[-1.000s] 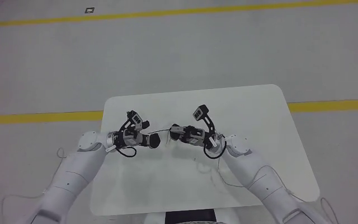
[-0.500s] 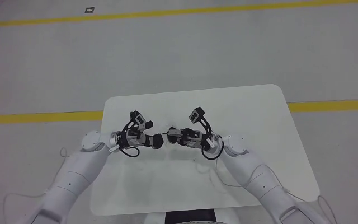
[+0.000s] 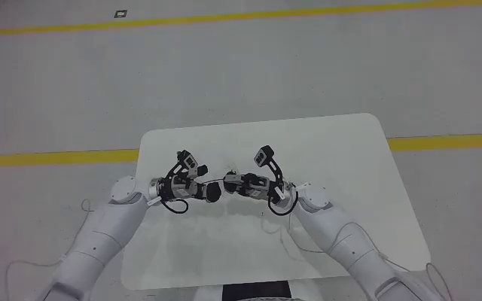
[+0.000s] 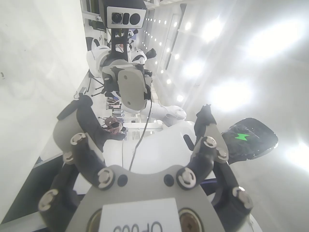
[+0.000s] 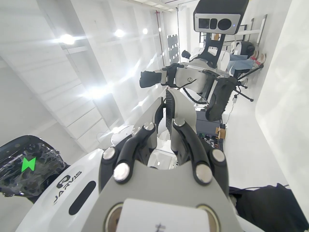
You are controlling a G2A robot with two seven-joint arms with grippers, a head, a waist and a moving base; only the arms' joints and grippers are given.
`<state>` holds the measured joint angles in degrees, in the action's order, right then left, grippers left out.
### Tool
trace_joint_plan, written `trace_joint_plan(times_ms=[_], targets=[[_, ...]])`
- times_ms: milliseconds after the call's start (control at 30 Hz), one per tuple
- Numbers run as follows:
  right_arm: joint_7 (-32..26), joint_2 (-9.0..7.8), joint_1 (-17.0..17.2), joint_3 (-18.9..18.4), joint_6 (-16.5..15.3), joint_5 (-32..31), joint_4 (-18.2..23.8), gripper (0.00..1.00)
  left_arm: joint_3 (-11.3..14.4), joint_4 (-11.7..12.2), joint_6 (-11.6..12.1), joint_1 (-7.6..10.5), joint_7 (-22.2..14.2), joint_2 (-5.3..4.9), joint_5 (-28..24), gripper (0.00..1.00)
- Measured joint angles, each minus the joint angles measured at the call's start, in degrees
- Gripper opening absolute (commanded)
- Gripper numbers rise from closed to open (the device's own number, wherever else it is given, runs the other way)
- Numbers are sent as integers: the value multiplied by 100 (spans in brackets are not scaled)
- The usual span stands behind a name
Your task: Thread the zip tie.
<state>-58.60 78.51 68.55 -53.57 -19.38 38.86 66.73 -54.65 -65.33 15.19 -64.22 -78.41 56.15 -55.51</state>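
Grey floor [image 3: 226, 68] with yellow lines [image 3: 226, 16]; a white, round-cornered table [image 3: 339, 150] stands on it.

Top view: both arms meet over the middle of the table. The left gripper [image 3: 212, 191] sits just to the left of the right gripper [image 3: 228, 180], tips almost meeting. The zip tie [image 3: 216, 180] shows as a thin dark strand raised above the table's middle. Its long axis runs roughly along the table's length, from the right gripper's tips out toward the left gripper. It is too fine to tell head from tail.

Left wrist view: the left gripper [image 4: 140, 107] has its fingers [image 4: 82, 114] spread wide, with the zip tie's thin strand between them. The white table lies along one side.

Right wrist view: the right gripper [image 5: 166, 107] has its fingers [image 5: 179, 112] drawn close together, with a narrow slot left at the ribbed pad. It pinches the zip tie, though the strand itself cannot be made out here.
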Motion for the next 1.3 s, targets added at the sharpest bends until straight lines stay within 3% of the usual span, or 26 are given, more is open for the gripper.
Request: trace_joint_plan(times_ms=[300,733,800,867,967,1100,1300], targets=[[307,-48,182,-148,24,-115,351,0,-89,-266,-63,-143,227,-21,104,100],[282,-41,183,-72,201,-158,415,0,-212,-338,-117,-221,151,-35,139,100],[262,-36,158,-33,263,-193,386,0,-216,-333,-121,-219,133,-31,152,90],[255,-35,136,-11,300,-243,364,0,-219,-325,-125,-213,125,-29,169,69],[267,-41,107,-2,340,-357,341,0,-228,-304,-133,-197,117,-26,212,48],[259,-67,83,-24,396,-551,344,0,-240,-287,-150,-181,124,-30,328,39],[149,-123,63,-76,521,-846,400,0,-250,-286,-184,-185,156,-38,491,33]])
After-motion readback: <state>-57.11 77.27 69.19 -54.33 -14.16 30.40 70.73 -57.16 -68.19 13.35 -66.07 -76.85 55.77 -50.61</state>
